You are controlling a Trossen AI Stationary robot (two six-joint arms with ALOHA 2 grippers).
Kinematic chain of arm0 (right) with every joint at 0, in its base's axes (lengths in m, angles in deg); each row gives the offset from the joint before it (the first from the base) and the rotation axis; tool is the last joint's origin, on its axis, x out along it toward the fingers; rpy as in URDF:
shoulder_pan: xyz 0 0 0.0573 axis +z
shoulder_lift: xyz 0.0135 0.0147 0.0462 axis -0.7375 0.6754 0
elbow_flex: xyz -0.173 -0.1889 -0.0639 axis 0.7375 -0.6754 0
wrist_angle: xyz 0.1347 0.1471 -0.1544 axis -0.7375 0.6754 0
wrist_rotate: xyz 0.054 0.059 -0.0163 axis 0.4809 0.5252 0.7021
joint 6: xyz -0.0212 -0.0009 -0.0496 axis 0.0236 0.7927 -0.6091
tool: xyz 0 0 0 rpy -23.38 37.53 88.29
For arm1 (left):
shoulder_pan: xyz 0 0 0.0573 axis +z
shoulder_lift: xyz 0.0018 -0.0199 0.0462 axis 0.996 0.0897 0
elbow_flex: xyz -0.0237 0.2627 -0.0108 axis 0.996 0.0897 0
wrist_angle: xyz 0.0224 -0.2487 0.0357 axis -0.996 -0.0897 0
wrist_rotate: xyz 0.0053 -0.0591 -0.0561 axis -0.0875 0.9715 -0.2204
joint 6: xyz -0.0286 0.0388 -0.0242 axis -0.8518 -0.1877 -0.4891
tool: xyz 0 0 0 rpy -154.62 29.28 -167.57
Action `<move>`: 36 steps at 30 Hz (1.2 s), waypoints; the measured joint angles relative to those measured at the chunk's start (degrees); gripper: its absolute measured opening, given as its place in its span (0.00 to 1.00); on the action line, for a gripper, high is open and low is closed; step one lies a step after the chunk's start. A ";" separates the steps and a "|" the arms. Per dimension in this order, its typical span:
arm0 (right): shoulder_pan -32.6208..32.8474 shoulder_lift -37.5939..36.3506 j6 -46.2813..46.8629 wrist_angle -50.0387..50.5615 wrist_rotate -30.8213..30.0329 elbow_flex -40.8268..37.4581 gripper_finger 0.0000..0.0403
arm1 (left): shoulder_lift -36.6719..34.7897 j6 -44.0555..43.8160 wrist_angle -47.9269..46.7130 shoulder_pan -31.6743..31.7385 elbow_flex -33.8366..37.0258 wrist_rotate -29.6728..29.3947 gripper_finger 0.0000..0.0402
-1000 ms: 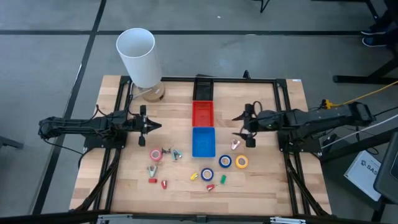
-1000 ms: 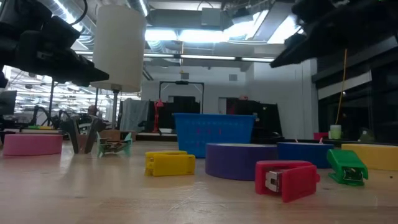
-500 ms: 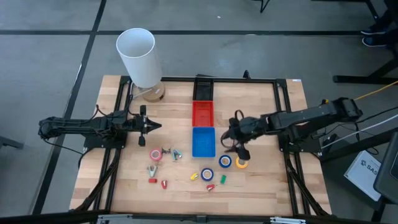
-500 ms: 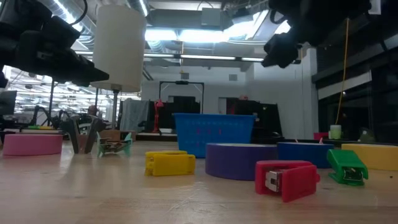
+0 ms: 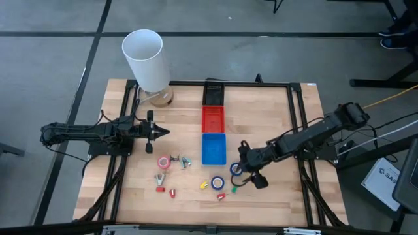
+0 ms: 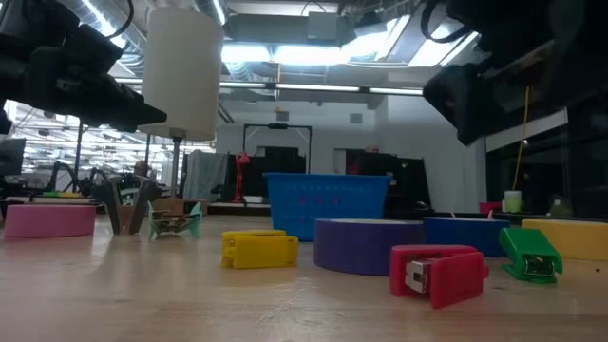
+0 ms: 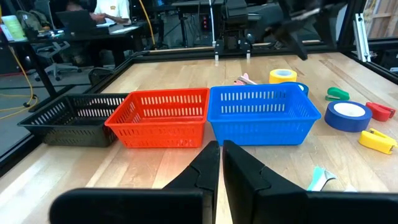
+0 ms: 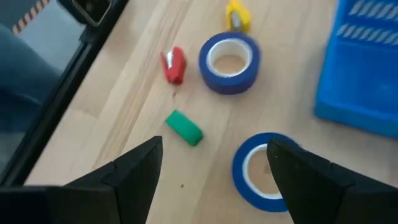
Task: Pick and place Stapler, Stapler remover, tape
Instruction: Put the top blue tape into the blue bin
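Right end effector (image 8: 211, 168) spread above blue tape (image 8: 264, 171) (partly hidden), yellow roll hidden only in high view

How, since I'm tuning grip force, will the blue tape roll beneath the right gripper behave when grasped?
Lying flat, the blue tape roll probably won't roll unless tipped on edge. Its ring looks stiff, so it should keep shape in the open right gripper.

Place: a lab or workshop hall.
Ceiling: bare ducts (image 6: 114, 14) and strip lights (image 6: 313, 87) overhead.
Floor: grey concrete (image 5: 52, 59) around the wooden table (image 5: 287, 196).
Background: desks with a monitor (image 7: 78, 22), chairs, cables, metal frames (image 6: 275, 128).
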 joint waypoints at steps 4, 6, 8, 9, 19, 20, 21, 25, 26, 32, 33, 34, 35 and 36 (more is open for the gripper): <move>0.06 3.06 -1.24 -1.46 -0.21 0.00 0.72 | 0.00 -0.01 0.01 -0.01 -0.01 0.00 0.04; 0.06 4.69 -1.47 -1.52 -0.21 0.00 0.72 | 0.00 0.01 0.02 0.00 0.00 0.00 0.04; 0.08 6.44 -2.76 -1.44 -0.25 0.00 0.72 | 0.00 -0.02 0.00 -0.02 0.00 0.00 0.04; 0.10 7.32 -3.00 -1.33 -0.60 0.00 0.72 | 0.00 0.00 0.02 -0.02 -0.02 0.00 0.04; 0.08 12.20 -4.67 -1.22 -5.71 0.00 0.65 | 0.00 -0.01 -0.01 -0.02 -0.01 0.00 0.04; 0.08 12.44 -4.85 -1.28 -6.06 0.00 0.63 | 0.00 -0.01 0.00 -0.01 -0.01 0.00 0.04; 0.08 12.64 -5.32 -1.35 -6.25 0.00 0.59 | 0.00 0.01 0.02 0.00 -0.01 0.00 0.04; 0.06 12.87 -5.90 -1.30 -6.59 0.02 0.44 | 0.00 -0.02 0.02 -0.02 0.00 0.00 0.04; 0.06 12.88 -5.90 -1.14 -6.60 0.02 0.40 | 0.00 -0.02 0.01 -0.01 -0.02 0.00 0.04; 0.06 12.93 -5.57 -0.87 -6.20 0.00 0.16 | 0.00 0.00 0.02 0.00 -0.02 0.00 0.04; 0.08 12.93 -5.57 -0.89 -6.20 0.00 0.13 | 0.00 0.01 0.01 -0.01 -0.01 0.00 0.04; 0.08 12.93 -5.55 -0.89 -6.18 0.00 0.10 | 0.00 0.00 0.01 -0.02 0.00 0.00 0.04; 0.08 12.93 -5.49 -0.91 -6.09 0.00 0.10 | 0.00 -0.01 -0.01 0.00 0.00 0.00 0.04; 0.06 12.93 -4.95 -0.84 -5.90 0.08 0.10 | 0.00 0.01 0.02 -0.02 0.00 0.00 0.04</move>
